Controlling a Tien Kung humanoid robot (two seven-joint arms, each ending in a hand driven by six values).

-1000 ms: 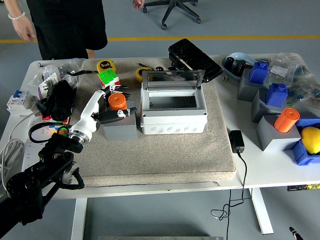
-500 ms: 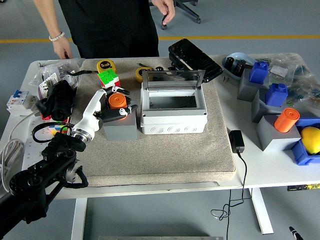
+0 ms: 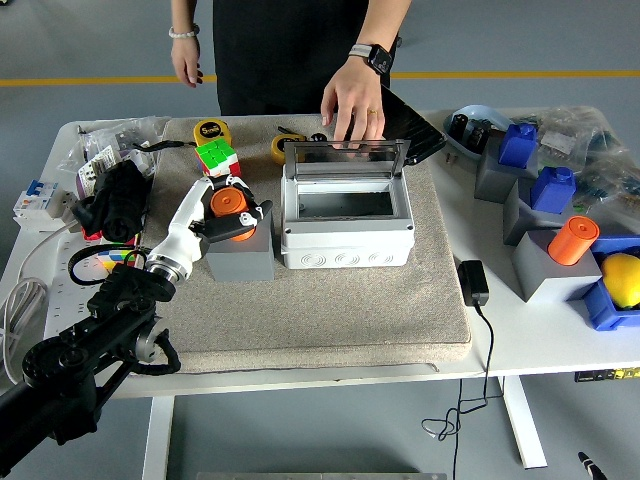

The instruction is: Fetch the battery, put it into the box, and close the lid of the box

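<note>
From the head view, the left hand (image 3: 228, 212) comes in from the lower left, its white fingers (image 3: 243, 226) wrapped around the orange battery (image 3: 229, 204), grasping it where it stands in the top of a grey block holder (image 3: 241, 257) on the beige mat (image 3: 330, 315). Just right of that holder, the grey junction box (image 3: 346, 233) sits with its clear lid (image 3: 346, 158) tipped up and back, the inside open. At the far side of the desk (image 3: 540, 330) a person leans in, one hand (image 3: 352, 103) resting fingers-down on the top edge of that raised lid, a watch on the wrist. Behind the battery lie a Rubik's cube (image 3: 216, 154) and a yellow tape measure (image 3: 208, 130). Far right, a second orange cylinder (image 3: 572, 238) stands on another grey block. No right hand in the shot.
</note>
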